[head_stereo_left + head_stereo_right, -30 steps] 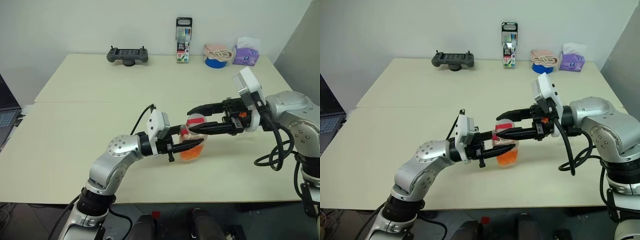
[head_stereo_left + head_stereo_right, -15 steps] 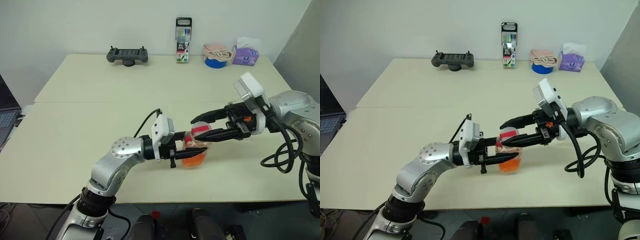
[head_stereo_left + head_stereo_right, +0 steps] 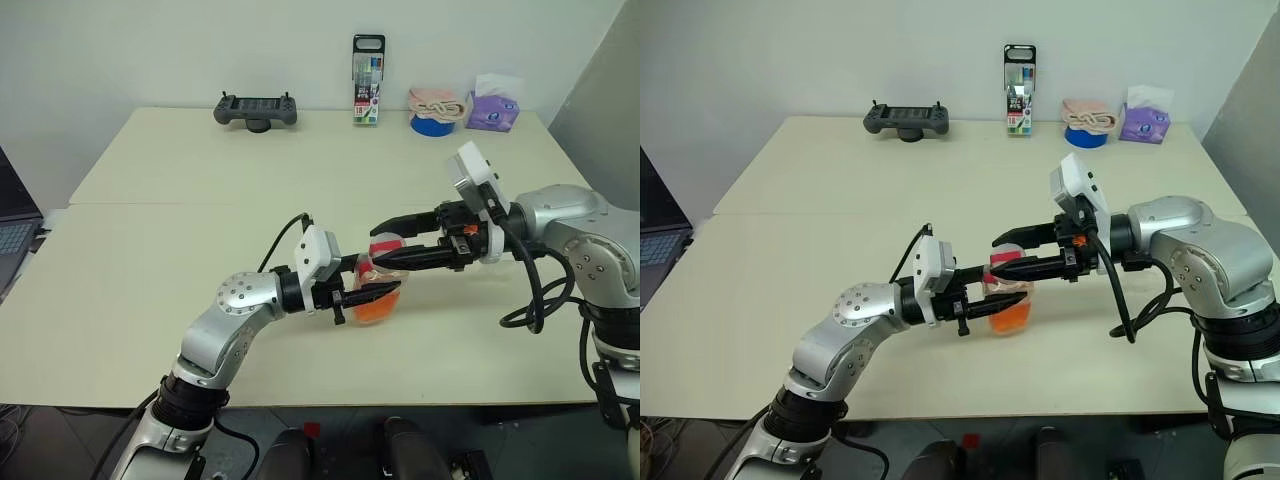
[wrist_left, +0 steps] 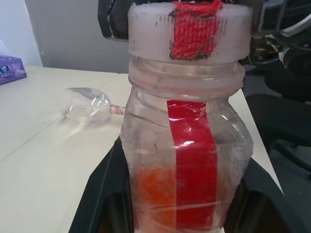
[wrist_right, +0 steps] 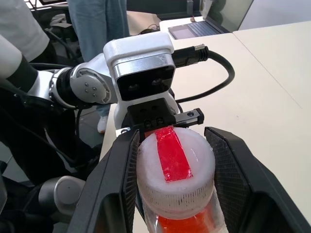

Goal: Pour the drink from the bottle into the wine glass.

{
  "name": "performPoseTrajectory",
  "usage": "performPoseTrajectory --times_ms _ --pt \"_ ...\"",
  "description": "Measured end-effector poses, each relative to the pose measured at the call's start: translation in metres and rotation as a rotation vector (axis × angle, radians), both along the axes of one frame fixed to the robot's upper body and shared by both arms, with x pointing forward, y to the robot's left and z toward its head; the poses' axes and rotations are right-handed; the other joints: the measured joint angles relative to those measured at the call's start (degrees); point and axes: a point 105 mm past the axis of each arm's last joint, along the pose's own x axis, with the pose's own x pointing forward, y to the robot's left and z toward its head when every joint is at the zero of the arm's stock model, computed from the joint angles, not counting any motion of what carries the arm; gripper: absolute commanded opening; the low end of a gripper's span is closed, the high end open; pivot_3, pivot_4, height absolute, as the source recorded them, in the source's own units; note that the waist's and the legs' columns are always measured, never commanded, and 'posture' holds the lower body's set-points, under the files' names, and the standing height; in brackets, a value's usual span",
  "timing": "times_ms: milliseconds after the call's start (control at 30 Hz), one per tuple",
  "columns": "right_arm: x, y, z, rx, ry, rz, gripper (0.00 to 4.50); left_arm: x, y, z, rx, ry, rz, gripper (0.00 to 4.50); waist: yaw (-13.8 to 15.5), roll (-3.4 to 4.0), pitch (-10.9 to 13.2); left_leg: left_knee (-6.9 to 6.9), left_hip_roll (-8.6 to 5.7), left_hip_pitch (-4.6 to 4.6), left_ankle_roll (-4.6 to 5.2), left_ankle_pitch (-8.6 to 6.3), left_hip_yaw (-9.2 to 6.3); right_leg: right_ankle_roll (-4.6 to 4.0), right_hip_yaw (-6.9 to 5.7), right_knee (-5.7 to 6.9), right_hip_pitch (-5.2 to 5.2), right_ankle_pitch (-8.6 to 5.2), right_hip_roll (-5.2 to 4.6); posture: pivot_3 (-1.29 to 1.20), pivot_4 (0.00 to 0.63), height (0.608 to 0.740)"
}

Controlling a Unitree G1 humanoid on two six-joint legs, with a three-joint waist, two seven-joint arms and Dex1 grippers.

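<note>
The bottle (image 3: 372, 272), small and clear with a red strip down its side, stands upright just above the table's front middle. The orange-red drink (image 3: 376, 310) fills its lower part. My left gripper (image 3: 382, 293) comes in from the left and is shut on the bottle's body. My right gripper (image 3: 378, 246) reaches in from the right, its two fingers clasping the white-and-red cap (image 5: 167, 174) on both sides. In the left wrist view the wine glass (image 4: 90, 104) lies on its side on the table beyond the bottle.
Along the table's far edge are a game controller (image 3: 255, 108), a pack of markers (image 3: 367, 80), a blue tape roll (image 3: 432, 122) and a purple tissue box (image 3: 490, 108). A laptop (image 3: 12, 238) sits off the left. A person (image 5: 97, 29) stands beyond the table in the right wrist view.
The head view has stayed still. Both grippers keep the same hold on the bottle and cap.
</note>
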Motion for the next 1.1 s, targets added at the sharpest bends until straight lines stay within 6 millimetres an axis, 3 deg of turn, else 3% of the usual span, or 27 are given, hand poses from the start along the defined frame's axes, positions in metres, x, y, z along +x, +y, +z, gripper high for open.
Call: performPoseTrajectory --times_ms 167,567,867,1100 --pt "0.002 0.002 0.000 -0.023 -0.024 -0.071 1.81 0.004 0.002 -0.001 -0.008 0.011 0.029 1.68 0.0 0.00 0.0 0.01 -0.01 -0.01 0.00 0.00 0.00 0.00 0.00 0.00 0.00 0.00 0.00 0.00 0.150 0.740" --pt "-0.002 -0.003 -0.004 -0.100 -0.030 0.003 1.81 -0.001 -0.005 -0.007 -0.001 0.033 0.000 1.68 -0.2 0.00 0.0 0.01 0.02 0.04 0.00 0.00 0.04 0.00 0.00 0.03 0.00 0.00 0.04 0.00 0.150 0.740" --pt "0.011 0.011 0.004 0.014 -0.060 -0.051 1.81 0.010 0.009 0.003 -0.038 0.009 0.079 1.67 -0.1 0.00 0.0 0.01 0.00 0.01 0.00 0.00 0.02 0.00 0.01 0.02 0.00 0.00 0.01 0.00 0.150 0.740" --pt "0.009 0.012 0.003 0.055 -0.081 -0.107 1.81 0.011 0.009 0.004 -0.049 0.009 0.088 1.67 0.0 0.00 0.0 0.01 -0.02 -0.01 0.00 0.00 0.01 0.00 0.00 0.00 0.00 0.00 -0.02 0.00 0.150 0.740"
